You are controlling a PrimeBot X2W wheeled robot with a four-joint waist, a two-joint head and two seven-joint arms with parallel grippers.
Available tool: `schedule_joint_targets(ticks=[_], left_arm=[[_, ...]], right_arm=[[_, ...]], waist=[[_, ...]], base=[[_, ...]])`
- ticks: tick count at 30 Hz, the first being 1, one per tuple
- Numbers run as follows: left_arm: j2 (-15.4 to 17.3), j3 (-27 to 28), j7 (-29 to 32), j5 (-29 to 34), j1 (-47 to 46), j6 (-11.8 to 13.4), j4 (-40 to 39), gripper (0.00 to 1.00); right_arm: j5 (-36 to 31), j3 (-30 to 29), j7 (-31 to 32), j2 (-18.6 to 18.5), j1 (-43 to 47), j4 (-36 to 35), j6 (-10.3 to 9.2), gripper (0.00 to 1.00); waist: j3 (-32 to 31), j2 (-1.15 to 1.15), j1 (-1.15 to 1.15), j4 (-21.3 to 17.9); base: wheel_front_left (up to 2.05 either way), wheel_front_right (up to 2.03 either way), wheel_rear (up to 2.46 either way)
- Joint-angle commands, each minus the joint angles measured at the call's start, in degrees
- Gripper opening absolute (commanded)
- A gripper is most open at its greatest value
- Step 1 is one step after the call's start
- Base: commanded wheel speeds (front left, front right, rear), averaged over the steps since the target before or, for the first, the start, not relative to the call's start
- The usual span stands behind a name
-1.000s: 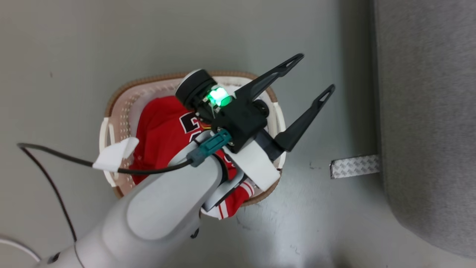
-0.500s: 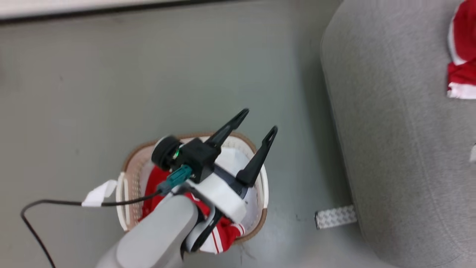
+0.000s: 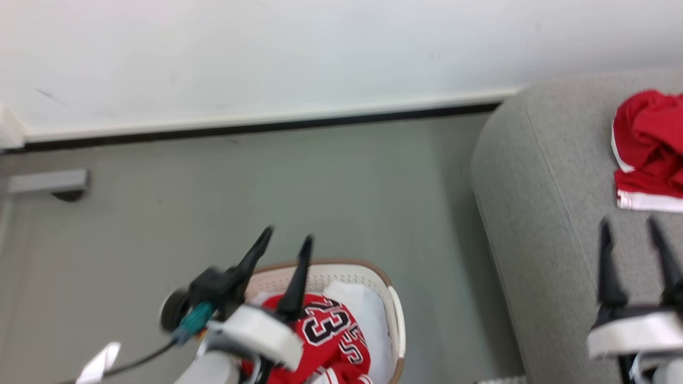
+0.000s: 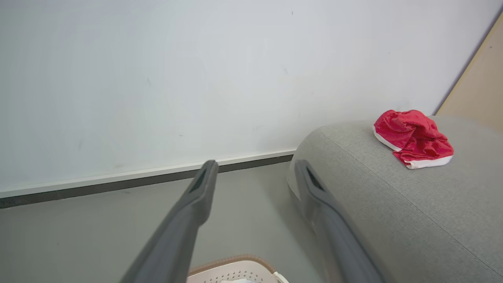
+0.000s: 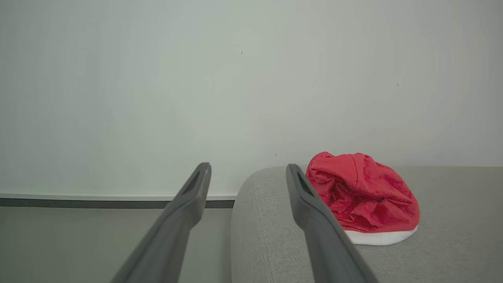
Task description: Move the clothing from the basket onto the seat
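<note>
A red jersey with black numerals lies in the cream basket on the floor at the lower middle of the head view. My left gripper hangs above the basket, open and empty; the left wrist view catches the basket rim at its bottom edge. Crumpled red shorts with white trim rest on the grey seat at the right. My right gripper stands open over the seat, short of the shorts. The left wrist view also has the shorts on the seat.
A white wall with a dark baseboard runs behind the grey floor. A grey bracket sits at the wall's foot on the far left. A cable with a white tag trails from my left arm. A tan panel borders the seat.
The head camera has tilted up, bringing the wall and the shorts on the seat into view. My left gripper has risen off the basket, still open. My right gripper now shows.
</note>
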Motion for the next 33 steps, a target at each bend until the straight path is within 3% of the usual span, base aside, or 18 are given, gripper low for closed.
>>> schedule_joint_targets(ticks=[1,9,15,33], left_arm=[[-0.3,1.4,0.0,1.1,2.4,0.3,-0.3,1.00],[-2.6,11.7,0.0,4.9,14.1,-0.2,-0.7,1.00],[-5.4,17.2,0.0,7.8,18.2,-2.3,-0.7,1.00],[-9.7,23.9,0.0,14.3,18.3,-8.4,1.4,1.00]], right_arm=[[0.5,0.7,0.0,0.3,2.3,0.2,-0.14,1.00],[0.5,3.4,0.0,1.9,9.7,2.1,-0.14,1.00],[1.4,4.7,0.0,2.3,11.5,3.0,-0.14,1.00],[0.2,5.3,0.0,2.4,9.3,1.7,-0.14,1.00]], waist=[[-2.7,0.00,0.02,1.9],[-7.3,0.00,0.02,3.1],[-8.9,0.00,0.02,3.7],[-6.3,0.00,0.02,3.1]], base=[[0.00,0.00,0.00],[0.00,0.00,0.00],[0.00,0.00,0.00],[0.00,0.00,0.00]])
